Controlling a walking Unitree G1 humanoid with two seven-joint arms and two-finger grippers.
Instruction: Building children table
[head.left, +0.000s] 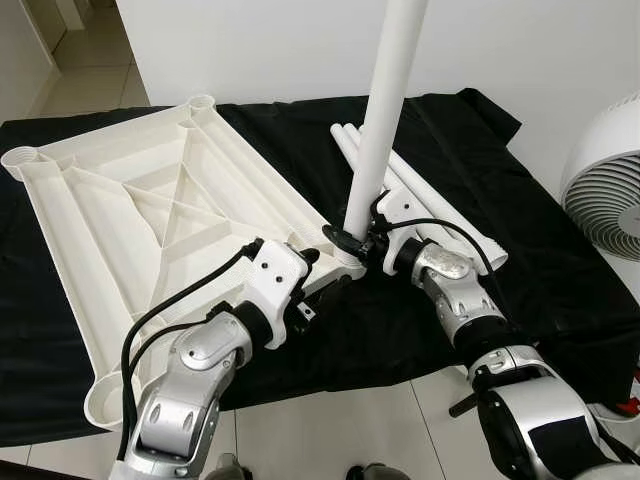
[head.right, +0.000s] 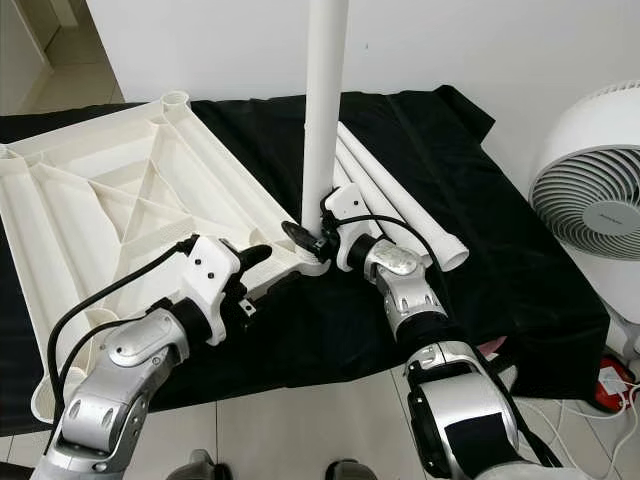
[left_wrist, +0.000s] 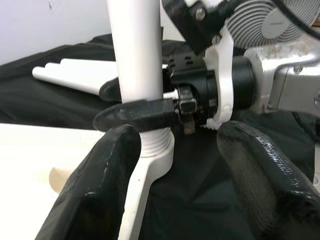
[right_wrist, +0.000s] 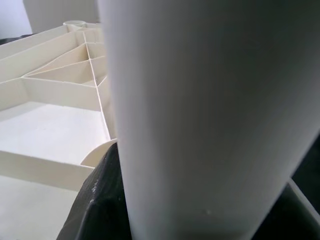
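Note:
The white table top (head.left: 150, 200) lies upside down on a black cloth, its ribs facing up. One white leg (head.left: 385, 110) stands upright in the near right corner socket (left_wrist: 155, 150). My right gripper (head.left: 350, 240) is shut on this leg just above the socket; a black finger (right_wrist: 100, 205) presses against the leg (right_wrist: 200, 100). My left gripper (left_wrist: 175, 185) is open and sits low at the same corner, its fingers (left_wrist: 100, 190) spread to either side of the table's rim.
Loose white legs (head.left: 440, 215) lie side by side on the cloth (head.left: 480, 150) behind the right arm. A white fan (head.left: 610, 180) stands on the floor at the right. Tiled floor runs along the cloth's near edge.

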